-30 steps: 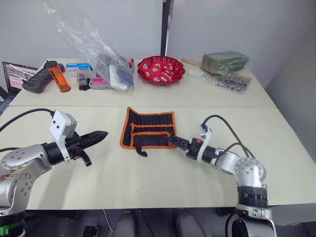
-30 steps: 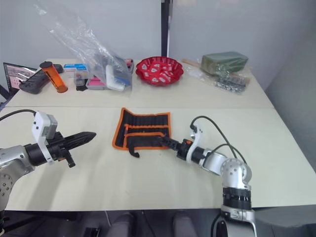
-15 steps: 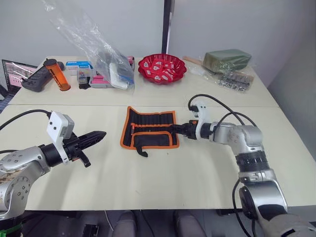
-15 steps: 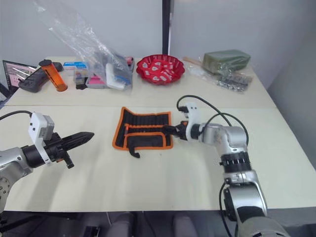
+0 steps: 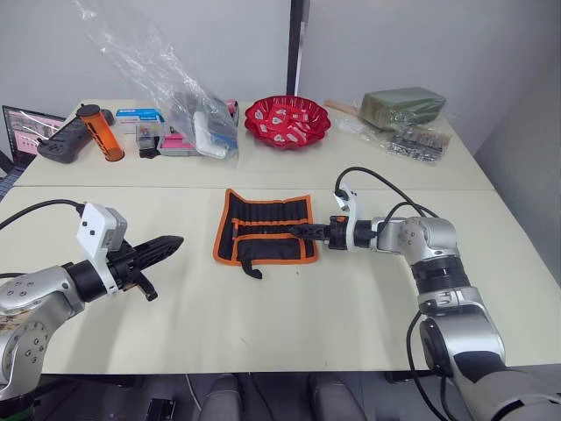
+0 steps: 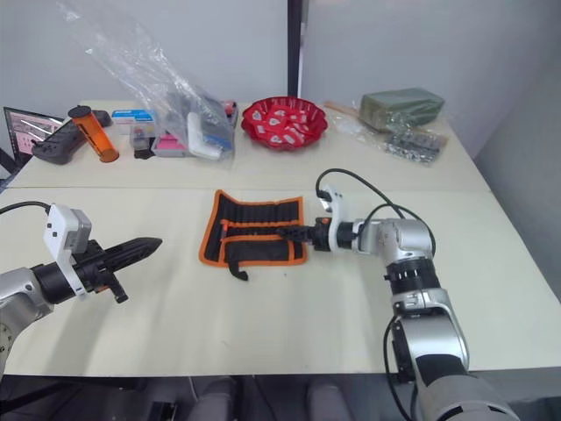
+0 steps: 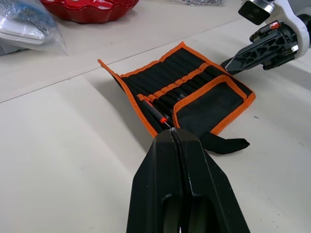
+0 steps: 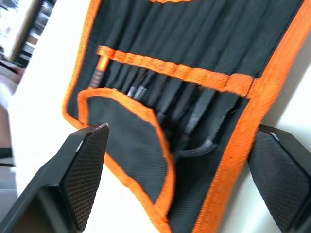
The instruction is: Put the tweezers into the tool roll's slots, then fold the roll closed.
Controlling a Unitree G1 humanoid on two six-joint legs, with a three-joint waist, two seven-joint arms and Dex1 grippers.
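Note:
The tool roll [image 5: 263, 230] lies open in the middle of the table, black with orange edging, its lower flap [image 8: 131, 141] folded up and its strap [image 5: 251, 268] trailing at the front. Several slim black tweezers [image 8: 194, 109] stand in the slots [image 8: 170, 73] under an orange band, beside a red-handled tool [image 7: 155, 113]. My right gripper [image 8: 180, 141] is open at the roll's right edge, one finger [image 8: 82, 179] over the flap and the other on the table beyond the edging. My left gripper [image 5: 171, 243] is shut and empty, well to the left of the roll.
Along the far side of the table stand a red bowl [image 5: 287, 121], a clear plastic bag [image 5: 188, 105] over small boxes, an orange cylinder [image 5: 98, 133], a black controller [image 5: 57, 145] and a green wrapped block [image 5: 399, 107]. Bare tabletop surrounds the roll.
My right arm has swung from the roll's front right corner up to its right edge, and its tips now reach over the edging. My left gripper has drifted slightly back towards me.

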